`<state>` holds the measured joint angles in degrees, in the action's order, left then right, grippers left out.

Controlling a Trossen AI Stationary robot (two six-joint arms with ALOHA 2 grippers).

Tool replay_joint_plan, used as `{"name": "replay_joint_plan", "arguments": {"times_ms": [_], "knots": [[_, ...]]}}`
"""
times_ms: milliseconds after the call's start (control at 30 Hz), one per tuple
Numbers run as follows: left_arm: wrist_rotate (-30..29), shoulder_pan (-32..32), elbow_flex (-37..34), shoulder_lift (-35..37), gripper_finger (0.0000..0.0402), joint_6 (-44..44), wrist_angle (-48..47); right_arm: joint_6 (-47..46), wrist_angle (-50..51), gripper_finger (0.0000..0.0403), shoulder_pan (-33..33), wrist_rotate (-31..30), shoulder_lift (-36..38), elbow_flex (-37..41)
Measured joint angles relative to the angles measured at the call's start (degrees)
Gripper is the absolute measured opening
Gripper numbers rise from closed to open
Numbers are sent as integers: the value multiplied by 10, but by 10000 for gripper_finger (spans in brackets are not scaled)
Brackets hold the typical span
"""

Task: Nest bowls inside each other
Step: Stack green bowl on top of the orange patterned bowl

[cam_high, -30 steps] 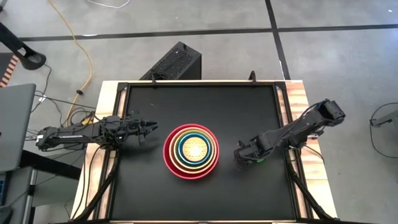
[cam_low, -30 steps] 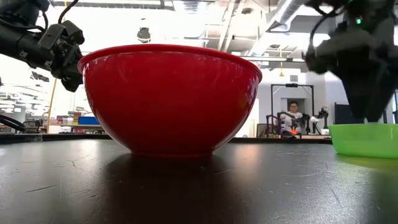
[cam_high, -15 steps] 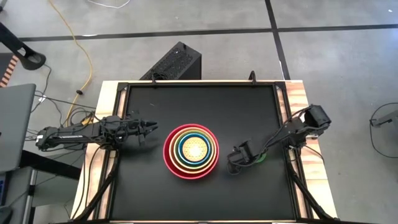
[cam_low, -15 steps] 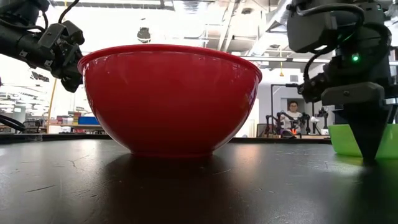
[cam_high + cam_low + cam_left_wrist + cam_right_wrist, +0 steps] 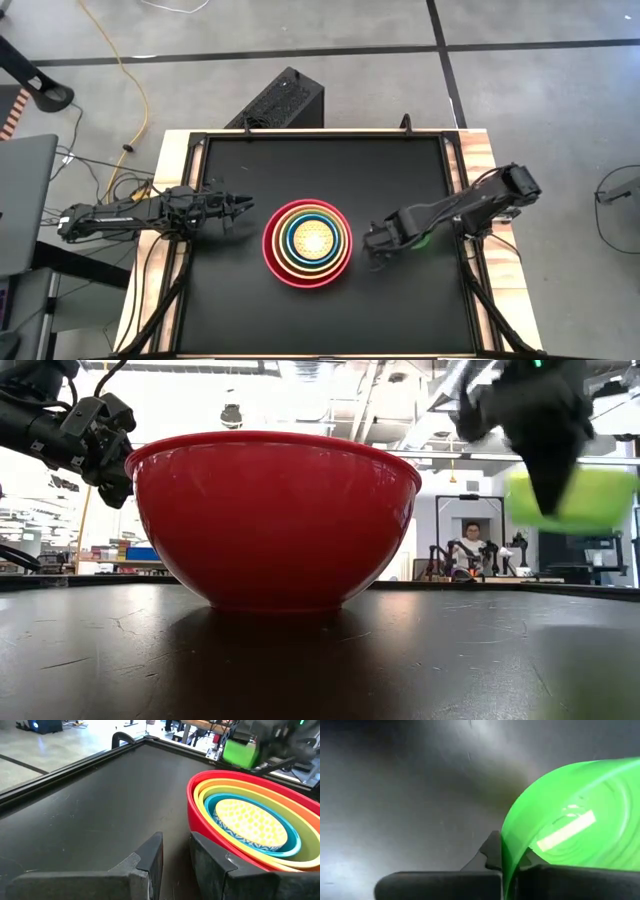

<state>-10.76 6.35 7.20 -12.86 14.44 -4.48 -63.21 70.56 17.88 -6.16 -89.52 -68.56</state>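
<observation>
Covering nearly the whole tabletop, a black mat (image 5: 300, 180) lies inside a dark frame with pale wood (image 5: 482, 160) showing along the side edges. At the middle of the high view sits the stack of bowls (image 5: 307, 243): red-pink outermost, then orange, olive-green and teal-blue, with the yellow one innermost. To the right of the stack in that view, the right gripper (image 5: 377, 243) pinches the rim of the bright green bowl (image 5: 572, 495), one finger inside the wall and one outside; in the low view that bowl hangs clear above the mat, at the upper right. The left gripper (image 5: 246, 206) hovers left of the stack, close to the red-pink rim, its fingers (image 5: 150, 857) parted by a narrow gap with nothing between them. Around the table lies grey floor crossed by dark lines, with a yellow cable (image 5: 135, 75) at the upper left. Beyond the far edge in the low view, a bright workshop shows, where a person (image 5: 468, 550) sits at right centre.
</observation>
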Motion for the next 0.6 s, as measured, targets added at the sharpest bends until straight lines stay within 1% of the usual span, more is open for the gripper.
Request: {"name": "replay_joint_plan", "arguments": {"times_ms": [133,300,467,600], "knots": [[0,0,0,0,87,-2,0,23,46,5,-9,-62,10,-71],[-1,0,0,0,87,-2,-1,97,27,5,-17,-140,6,-161],[-2,0,0,0,87,-5,-2,220,-42,5,-23,-187,-32,-255],[-5,0,0,0,87,-13,-6,354,-107,5,-23,-196,-94,-344]]}}
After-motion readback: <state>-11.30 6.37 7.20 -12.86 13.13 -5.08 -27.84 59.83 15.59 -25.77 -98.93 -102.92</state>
